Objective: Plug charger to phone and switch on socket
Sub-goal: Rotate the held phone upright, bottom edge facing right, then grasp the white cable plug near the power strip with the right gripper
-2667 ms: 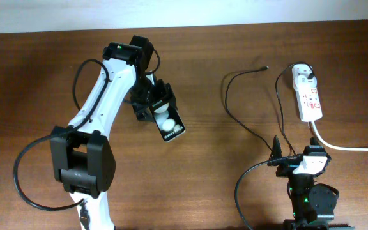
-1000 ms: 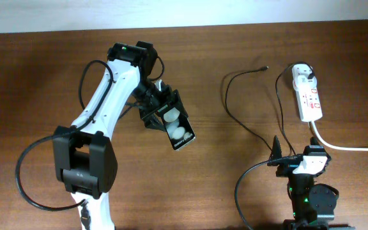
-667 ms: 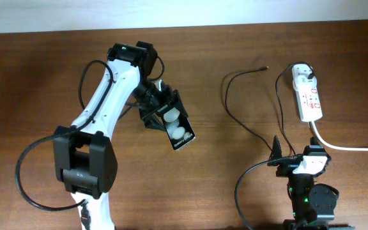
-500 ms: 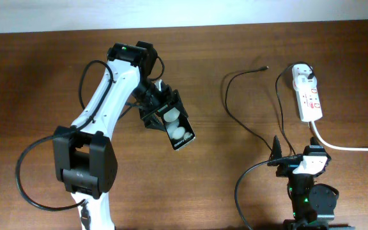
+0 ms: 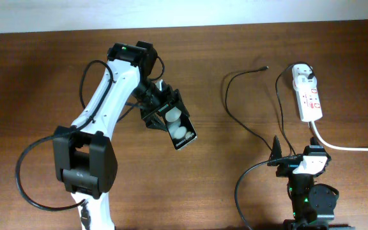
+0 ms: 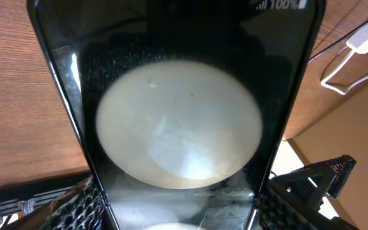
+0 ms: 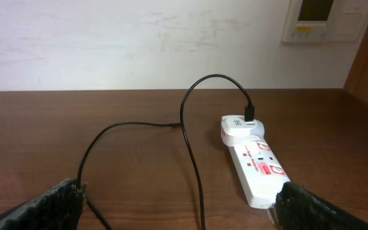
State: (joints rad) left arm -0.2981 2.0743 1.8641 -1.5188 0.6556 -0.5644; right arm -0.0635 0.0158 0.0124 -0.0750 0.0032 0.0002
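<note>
My left claw (image 5: 166,119) is clamped on the phone (image 5: 179,130), one finger on each long edge. Seen from overhead, the phone lies left of the table's (image 5: 30,76) middle. It is turned slantwise, with its far-left end between my fingers and its near-right end sticking out free. Several pale round shapes show on its glossy face. In my left wrist view the phone (image 6: 177,128) fills nearly everything, its dark side edges running down to my fingers (image 6: 75,204) at the bottom corners. It hangs well above the wood.

To the right of the phone's free end is a stretch of bare wood, then the charger (image 5: 226,96). Its thin black cable loops near and far, and its plug tip (image 5: 264,67) lies loose on the far side, pointing right, well apart from the phone. The other end rises into the white adapter (image 5: 304,72), which is seated at the far end of the socket (image 5: 310,99).

The socket lies lengthwise near the right edge, and its thick white cord (image 5: 353,148) runs off to the right.

My right claw (image 5: 296,153) sits at the near right with its fingers spread wide, gripping nothing. The cable passes close by its left finger, and the socket (image 7: 260,169) lies just ahead of it. Open wood stretches beyond to the wall (image 7: 107,38).
</note>
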